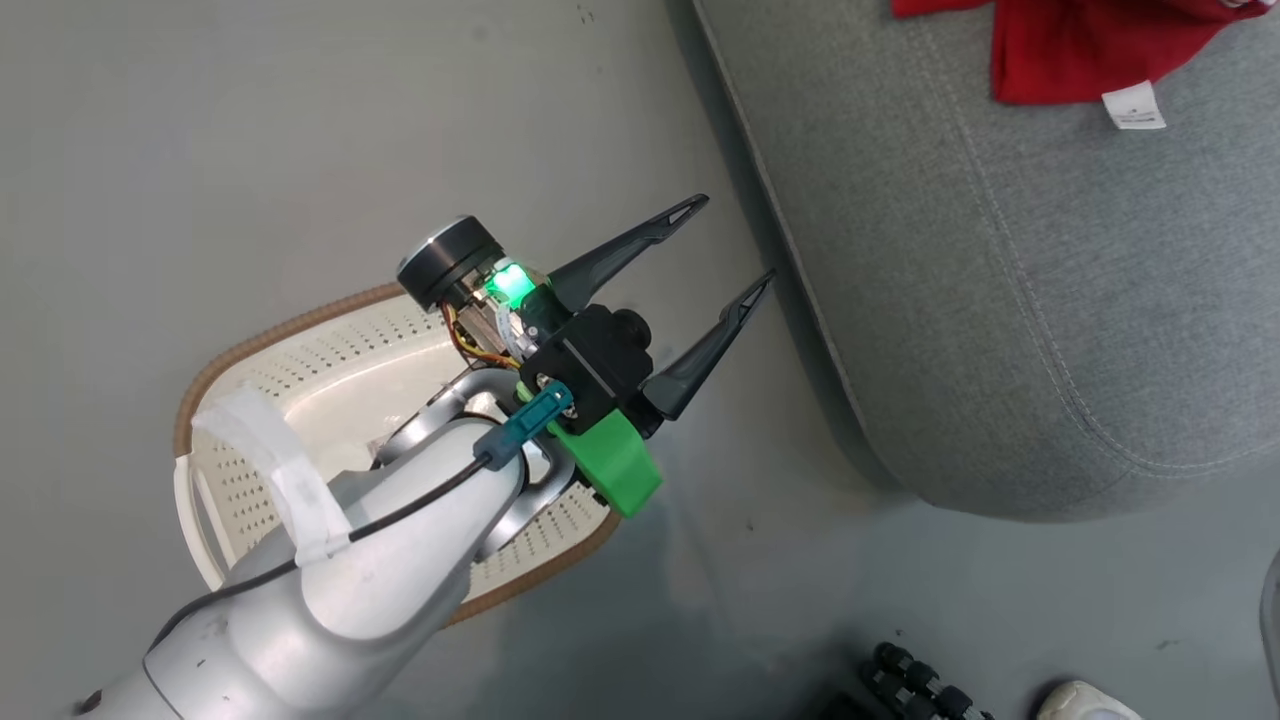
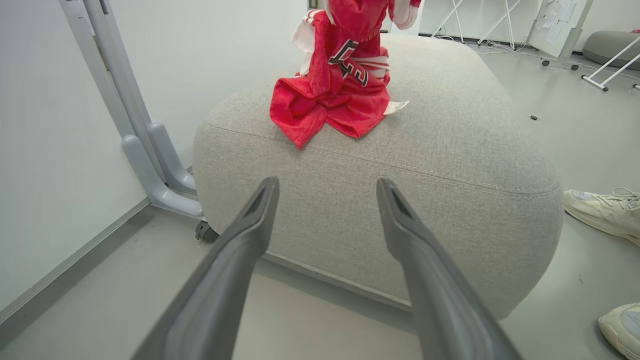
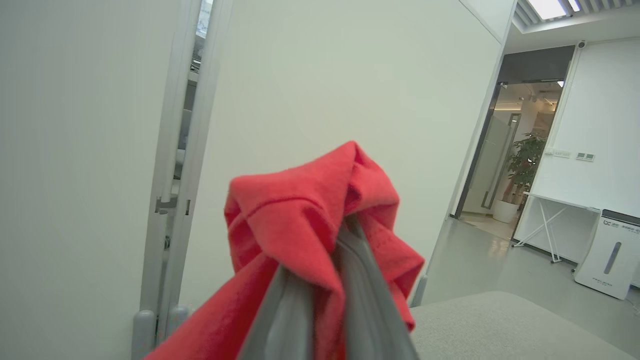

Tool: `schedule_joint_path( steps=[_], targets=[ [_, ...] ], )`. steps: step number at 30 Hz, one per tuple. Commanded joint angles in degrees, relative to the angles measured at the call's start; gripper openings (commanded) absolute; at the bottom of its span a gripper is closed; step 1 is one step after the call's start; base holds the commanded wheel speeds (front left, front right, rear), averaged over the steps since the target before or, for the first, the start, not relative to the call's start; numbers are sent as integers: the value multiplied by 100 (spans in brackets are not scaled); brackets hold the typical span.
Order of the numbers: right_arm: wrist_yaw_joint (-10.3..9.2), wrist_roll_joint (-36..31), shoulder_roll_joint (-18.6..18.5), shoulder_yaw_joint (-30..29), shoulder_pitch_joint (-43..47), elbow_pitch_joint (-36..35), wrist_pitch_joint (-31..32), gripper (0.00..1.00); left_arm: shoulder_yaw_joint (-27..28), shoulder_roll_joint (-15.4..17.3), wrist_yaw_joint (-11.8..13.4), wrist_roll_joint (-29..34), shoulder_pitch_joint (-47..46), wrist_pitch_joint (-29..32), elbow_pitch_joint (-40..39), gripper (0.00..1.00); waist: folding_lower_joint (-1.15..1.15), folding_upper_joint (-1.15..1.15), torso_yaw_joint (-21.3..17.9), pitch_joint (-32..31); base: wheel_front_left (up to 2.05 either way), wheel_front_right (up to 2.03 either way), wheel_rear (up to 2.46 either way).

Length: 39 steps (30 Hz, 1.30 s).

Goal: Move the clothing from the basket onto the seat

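My left gripper [image 1: 732,243] is open above the grey floor, between the basket [image 1: 300,360] and the seat [image 1: 1010,300], with nothing between its fingers [image 2: 250,235]. The cream basket with the brown rim lies under my left forearm. Its visible inside holds no red fabric, and the arm hides the rest. Red clothing [image 1: 1060,45] with a white tag lies on the seat [image 2: 425,165]. In the left wrist view the clothing [image 2: 340,90], with its black logo, hangs from above onto the cushion. My right gripper [image 3: 337,250] is shut on red clothing [image 3: 295,215], raised above the seat [image 3: 500,325].
A person's pale shoes [image 2: 605,212] stand on the floor right of the seat, and another shoe [image 1: 1085,702] is at the head view's bottom edge. A grey metal partition leg [image 2: 150,165] and a white wall are behind the seat's left side.
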Motion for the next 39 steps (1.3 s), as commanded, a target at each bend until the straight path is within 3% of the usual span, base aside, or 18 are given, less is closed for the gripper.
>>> schedule_joint_path(
  steps=[1, 5, 11, 18, 27, 28, 29, 30, 39],
  targets=[
    [-6, 6, -103, -87, -239, 195, -17, 0, 29, 70, 5, 84, -129, 16, -44, 100, -1, 52, 109, 349, 0, 0, 0],
    [-6, -112, -232, -261, -559, 811, -17, 0, 17, 116, 7, 91, -189, 42, -109, 100, -1, 52, 145, 554, 0, 0, 0],
    [-6, -432, -65, -661, -478, 1570, -16, 0, -7, 176, 30, 87, -219, 34, -145, 100, -1, 52, 196, 714, 0, 0, 0],
    [-6, -821, 130, -1055, -178, 2041, -16, 0, -29, 253, 53, 52, -178, 26, -162, 100, -1, 52, 256, 759, 0, 0, 0],
    [-6, -1071, 123, -1224, -265, 2624, -16, 0, -44, 306, 95, 3, -176, 41, -175, 100, -1, 52, 292, 741, 0, 0, 0],
    [-7, -1073, 123, -1226, -270, 2626, -16, 5, -52, 296, 97, -4, -164, 34, -162, 100, -1, 52, 290, 714, 0, 0, 0],
    [-6, -1072, 126, -1225, -266, 2616, -16, 43, -61, 281, 104, -14, -150, 24, -147, 100, -1, 52, 286, 681, 0, 0, 0],
    [-6, -1075, 137, -1204, -242, 2598, -16, 100, -69, 272, 107, -16, -140, 6, -136, 100, -1, 52, 279, 644, 0, 0, 0],
    [-7, -726, 229, -964, 602, 1974, -16, 100, -83, 133, 163, -145, 73, -175, 92, 100, -1, 52, 173, -78, 0, 0, 0]
  ],
)
